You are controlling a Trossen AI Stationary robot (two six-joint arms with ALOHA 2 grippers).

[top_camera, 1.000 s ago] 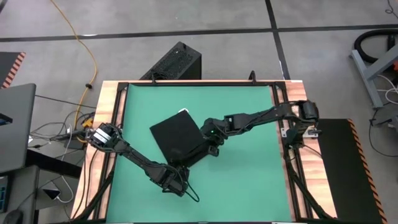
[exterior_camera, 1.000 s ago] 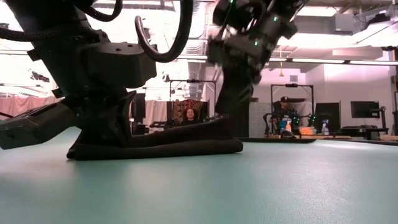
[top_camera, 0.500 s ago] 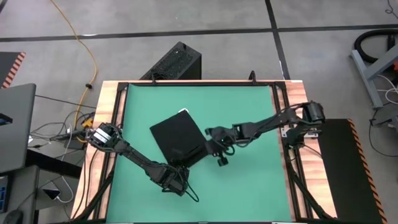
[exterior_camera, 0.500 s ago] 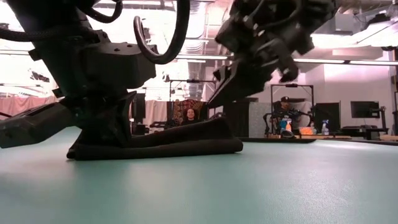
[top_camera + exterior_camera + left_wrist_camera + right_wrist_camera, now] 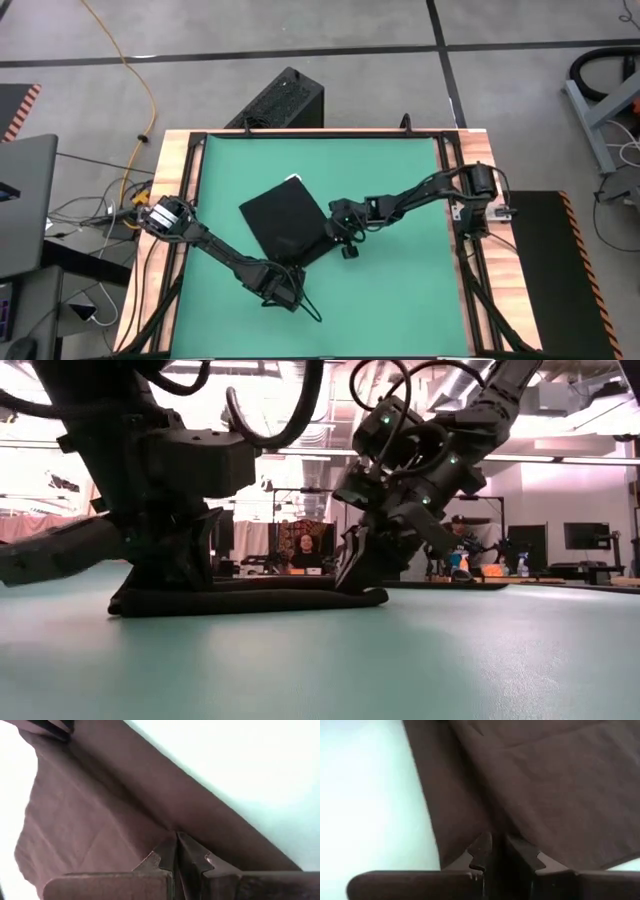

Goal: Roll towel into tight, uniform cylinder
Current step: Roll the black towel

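Note:
The black towel (image 5: 285, 220) lies flat on the green mat (image 5: 400, 290), its white tag (image 5: 294, 179) at the far corner. A folded band runs along its near edge (image 5: 305, 252). My left gripper (image 5: 283, 271) is shut on the left end of that band. My right gripper (image 5: 337, 236) is part open at the band's right end. In the low view the towel (image 5: 250, 601) is a low flat strip, with my right gripper (image 5: 358, 572) coming down on its right end. My left gripper pinches the towel's folded near edge (image 5: 167, 826) between its two fingers, at the band's left end. The fingers slant down from the table's near left. The cloth lies on the mat. My right gripper comes down part open on the folded near edge (image 5: 494, 822) at its right corner. The fingers slant down from the table's right side. The cloth rests on the mat there, several layers thick.
A black ribbed box (image 5: 278, 100) stands on the floor beyond the table's far edge. The wooden frame (image 5: 172, 190) borders the mat. Bare mat lies to the right and near side of the towel. A person sits in the room behind (image 5: 303, 546).
My right gripper came down onto the towel's near right corner. The raised fold has sunk, and the towel lies flatter than before.

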